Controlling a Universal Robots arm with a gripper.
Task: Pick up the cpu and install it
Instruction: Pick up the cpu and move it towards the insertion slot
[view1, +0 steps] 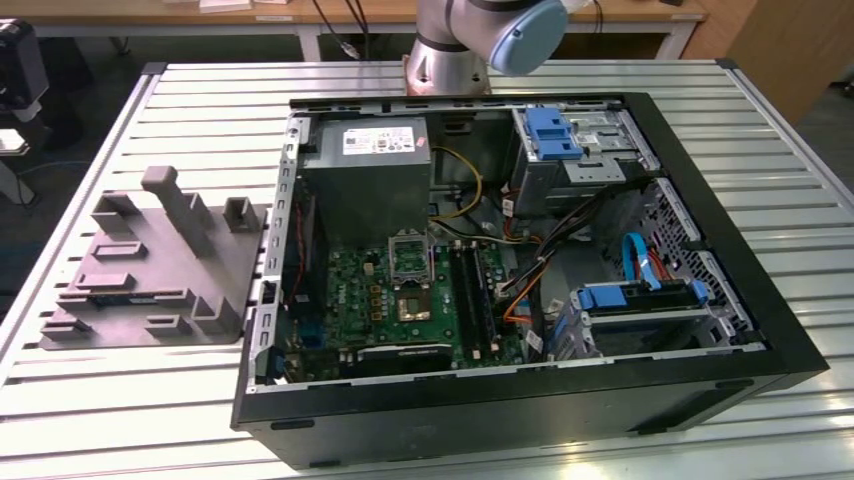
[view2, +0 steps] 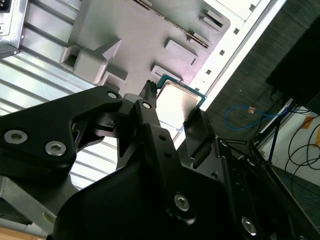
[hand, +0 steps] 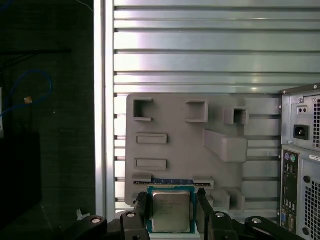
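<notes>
the hand is closed on the cpu, with its fingers pressing opposite edges, as both wrist views show. the chip hangs clear above the grey tray and seems to touch nothing but the fingers, so the pick-up looks done. under the tray lies the slatted surface. farther off, in the exterior view, the open case sits beside the tray. the socket on its green board looks unfilled. by my judgement the install is not yet done.
</notes>
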